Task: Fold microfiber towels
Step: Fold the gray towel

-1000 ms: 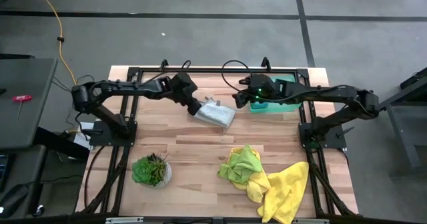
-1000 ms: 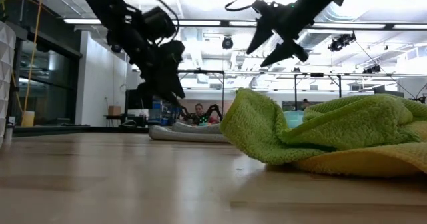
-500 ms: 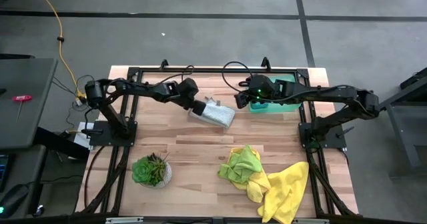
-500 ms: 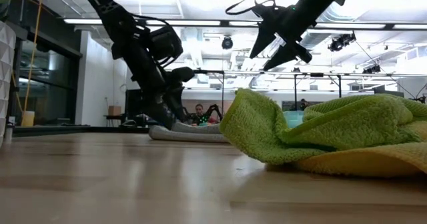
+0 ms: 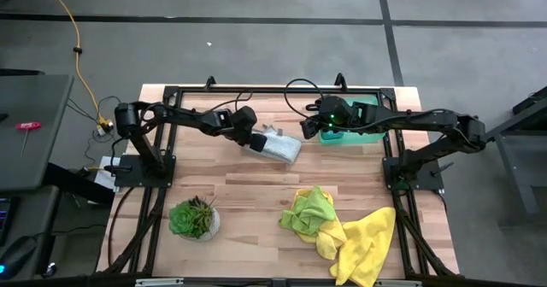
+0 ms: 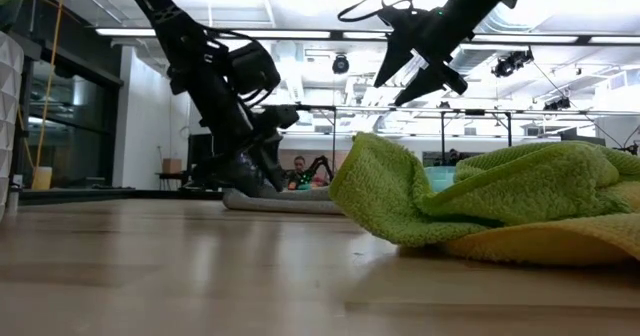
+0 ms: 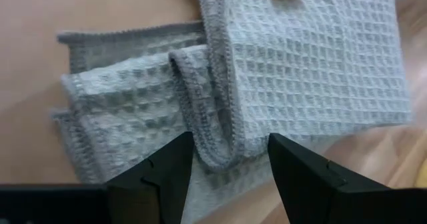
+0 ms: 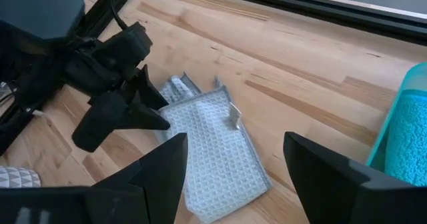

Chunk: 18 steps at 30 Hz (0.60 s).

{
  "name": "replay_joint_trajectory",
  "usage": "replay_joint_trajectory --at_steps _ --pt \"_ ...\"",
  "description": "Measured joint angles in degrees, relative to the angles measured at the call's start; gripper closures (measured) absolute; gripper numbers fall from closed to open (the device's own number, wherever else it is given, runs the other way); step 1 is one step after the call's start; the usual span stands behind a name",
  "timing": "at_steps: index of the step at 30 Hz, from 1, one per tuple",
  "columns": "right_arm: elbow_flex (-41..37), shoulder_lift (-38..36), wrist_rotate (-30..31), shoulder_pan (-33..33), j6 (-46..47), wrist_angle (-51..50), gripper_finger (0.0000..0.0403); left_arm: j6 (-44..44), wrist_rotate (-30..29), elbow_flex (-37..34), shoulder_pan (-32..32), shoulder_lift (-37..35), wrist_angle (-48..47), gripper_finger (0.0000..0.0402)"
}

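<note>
A pale grey-white waffle towel, folded, lies flat on the table at the far middle. My left gripper is down at its left end, open, slanting downward. In the left wrist view its fingers stand on either side of a doubled hem. My right gripper hangs open above the table, just right of the towel, holding nothing. A lime green towel and a yellow towel lie crumpled at the near right. A teal towel sits in the green tray. My left gripper comes at the grey-white towel's left end from the table's left, slanting down. Its open fingers straddle the folded hem. I cannot tell whether the tips touch the cloth. The towel lies flat on the table.
A small potted plant stands at the near left. The black frame rails run along both sides of the table. Bare wood lies between the grey towel and the crumpled towels.
My left gripper has come down onto the left end of the grey-white towel and has rolled about its own line. The towel has stayed where it was. My right gripper has kept still.
</note>
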Motion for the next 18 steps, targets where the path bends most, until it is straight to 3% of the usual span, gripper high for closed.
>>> replay_joint_trajectory --at_steps 8,11,16,18 --pt "0.0 0.02 1.23 0.0 0.44 0.02 0.0163 0.38 0.12 0.0 0.14 -0.07 1.95 0.0232" --pt "0.0 0.02 1.25 0.0 0.44 0.01 0.0163 0.44 0.14 0.0 0.1 -0.07 2.14 0.027" --pt "0.0 0.02 1.27 0.0 0.44 0.01 0.0163 0.67 0.55 0.0 0.48 -0.77 3.13 0.0373" --pt "0.0 0.02 1.32 0.0 0.44 0.0 0.0163 0.94 0.58 0.04 0.53 -1.56 4.01 0.039"
